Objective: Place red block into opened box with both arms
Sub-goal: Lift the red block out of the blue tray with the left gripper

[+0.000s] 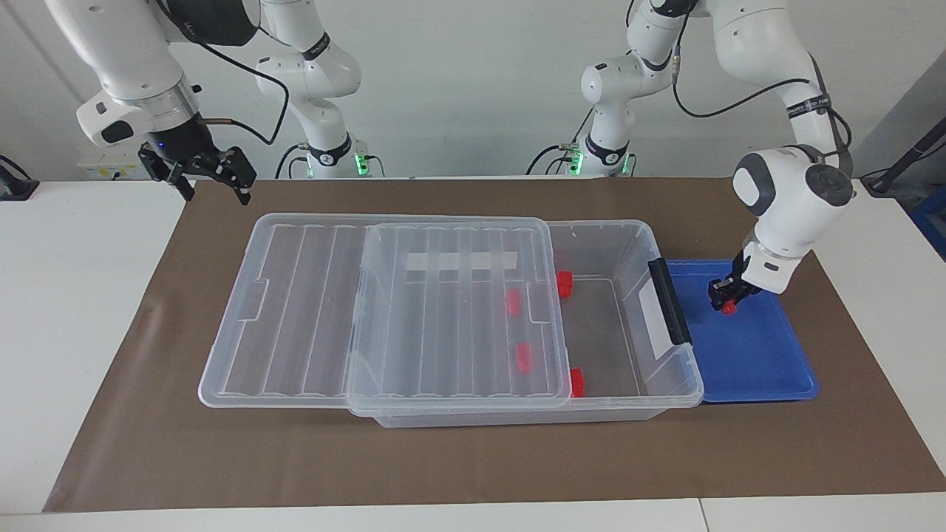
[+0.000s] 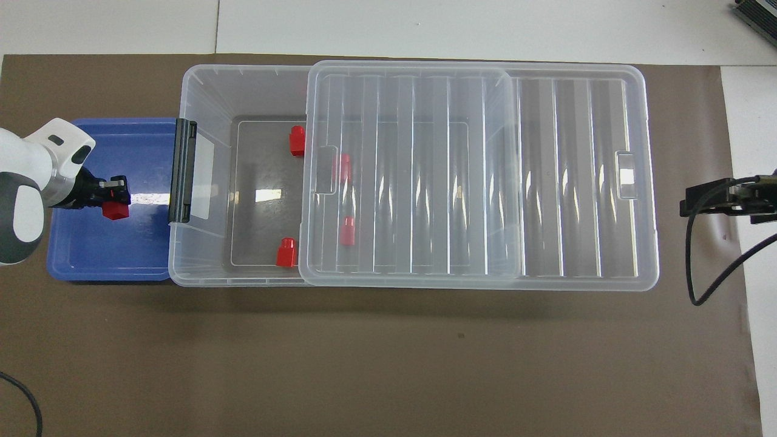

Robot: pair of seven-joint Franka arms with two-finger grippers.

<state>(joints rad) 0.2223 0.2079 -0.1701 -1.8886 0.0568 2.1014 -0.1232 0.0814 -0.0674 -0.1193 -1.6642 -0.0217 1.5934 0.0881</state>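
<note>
The left gripper (image 1: 726,301) is clamped on a red block (image 1: 729,308), held just above the blue tray (image 1: 761,369). In the overhead view the block (image 2: 115,209) hangs under the fingertips, which point toward 3 o'clock, at the box (image 2: 206,255); the block's long axis cannot be told. The box lies along the table from 9 to 3 o'clock, its black bar (image 2: 182,170) touching the tray. The lid (image 2: 576,182) is slid toward 3 o'clock, so the tray end is left open. Four more red blocks (image 2: 286,252) are seen in the box, two of them under the lid. The right gripper (image 1: 214,177), jaws spread and empty, is held over the brown mat (image 1: 473,458) off the lid's free end. White tabletop is seen around the mat.
</note>
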